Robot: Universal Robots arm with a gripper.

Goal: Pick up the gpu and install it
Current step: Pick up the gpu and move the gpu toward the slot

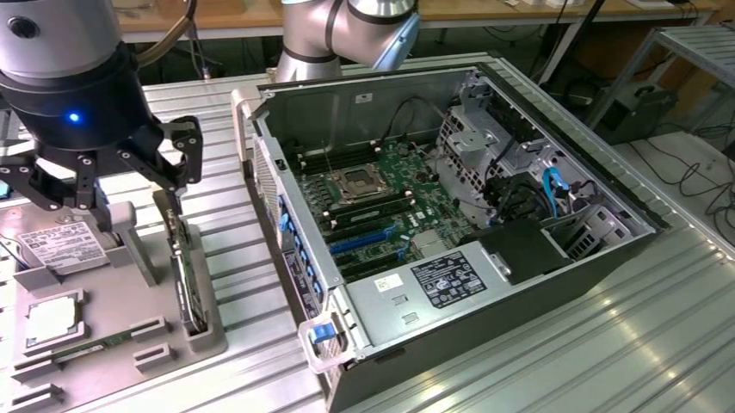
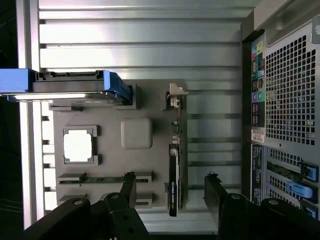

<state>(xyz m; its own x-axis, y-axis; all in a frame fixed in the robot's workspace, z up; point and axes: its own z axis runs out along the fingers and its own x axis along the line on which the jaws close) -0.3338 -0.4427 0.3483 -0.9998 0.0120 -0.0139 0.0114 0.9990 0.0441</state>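
While claw [image 1: 124, 196] hovers (open), gpu [image 2: 173, 182] upright in holder [image 2: 112, 165].

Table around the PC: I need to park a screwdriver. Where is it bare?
The ribbed table is bare to the exterior view's right of the computer case; a narrower bare strip runs between the case and the grey tray. The tray is crowded: hard drive, CPU, memory stick, gpu, with the open hand over it.
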